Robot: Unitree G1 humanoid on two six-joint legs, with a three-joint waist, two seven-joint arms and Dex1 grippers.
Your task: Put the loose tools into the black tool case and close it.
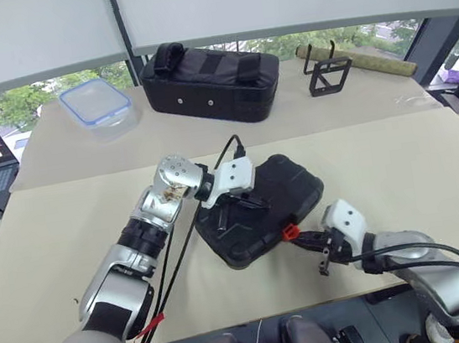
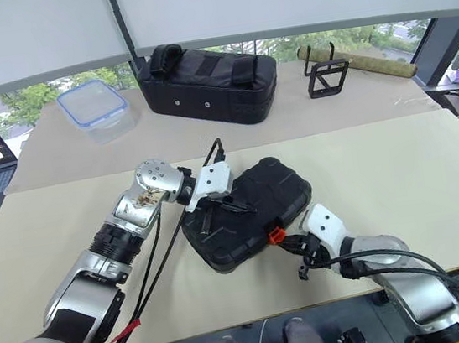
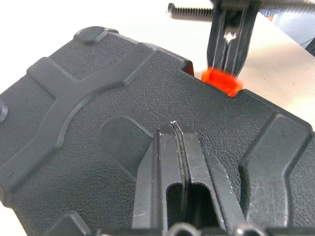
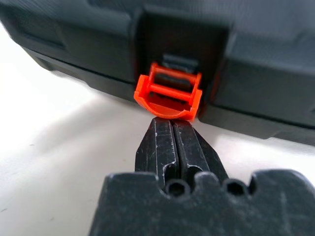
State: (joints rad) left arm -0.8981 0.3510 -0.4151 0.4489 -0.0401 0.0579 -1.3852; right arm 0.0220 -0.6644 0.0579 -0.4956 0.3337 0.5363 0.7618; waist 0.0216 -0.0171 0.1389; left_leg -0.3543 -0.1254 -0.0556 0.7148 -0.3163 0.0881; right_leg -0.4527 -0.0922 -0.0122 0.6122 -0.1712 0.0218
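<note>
we saw the black tool case (image 1: pixel 260 210) lying shut and flat on the pale table, its ribbed lid up, turned at an angle, with its orange latch (image 4: pixel 168 97) sticking out, unfastened.

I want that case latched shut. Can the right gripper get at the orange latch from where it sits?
Probably yes. The right gripper, fingers shut, sits right at the orange latch on the black tool case, with nothing between them. The left gripper rests on the lid, away from the latch.
</note>
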